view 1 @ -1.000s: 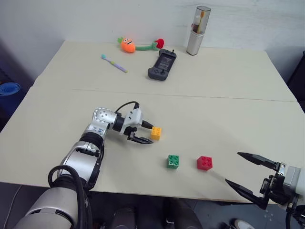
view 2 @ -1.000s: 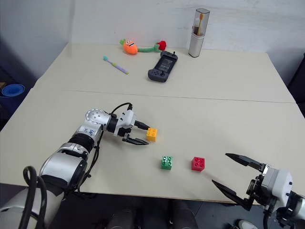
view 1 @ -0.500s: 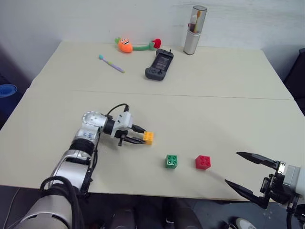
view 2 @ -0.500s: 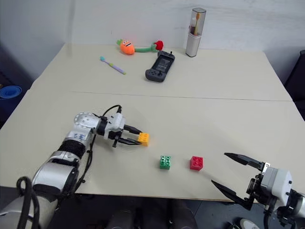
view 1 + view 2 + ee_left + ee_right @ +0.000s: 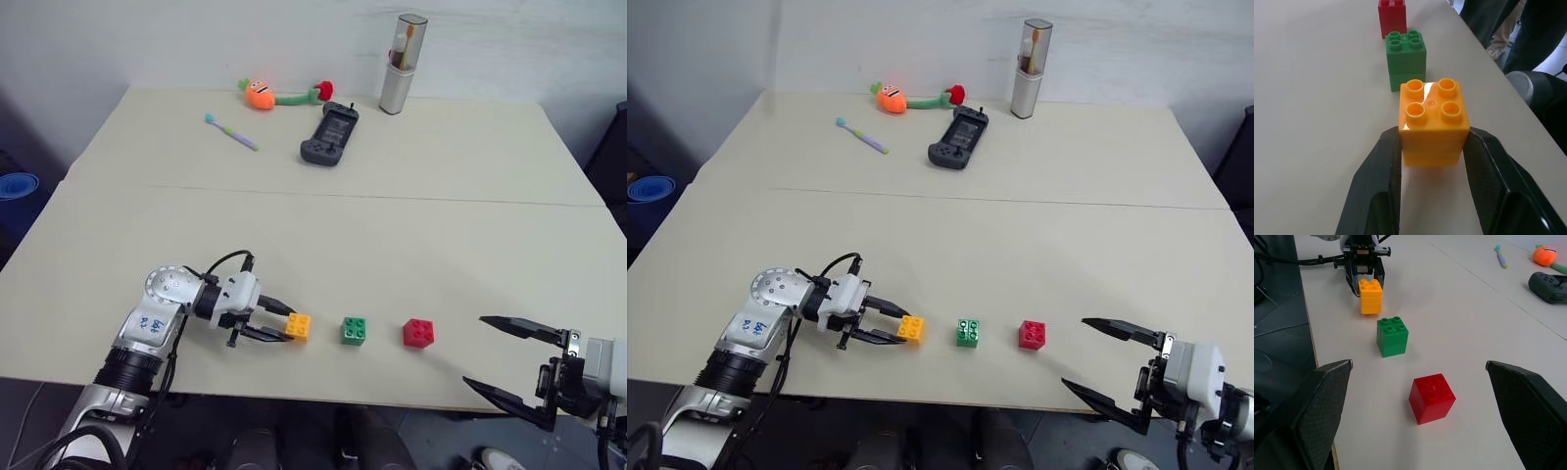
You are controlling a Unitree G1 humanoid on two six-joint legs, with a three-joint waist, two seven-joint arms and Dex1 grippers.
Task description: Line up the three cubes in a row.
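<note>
Yellow-orange plastic marks the cube point(image 5: 298, 326) that the left gripper point(image 5: 277, 325) pinches between its jaws, low on the cream table point(image 5: 411, 225) near its front edge. From the left eye, that cube sits just left of the green cube point(image 5: 355, 330), with the red cube point(image 5: 419, 333) further right: all three lie roughly on one line, so the row looks nearly made. The right gripper point(image 5: 507, 357) hangs off the table's front edge with jaws spread wide and empty, apparently kept out of the way.

Seen from the left wrist, the yellow-orange cube rests on the table, clamped from both sides, green and red lined up beyond it.

From the right wrist, the red cube sits slightly turned against the other two.
</note>
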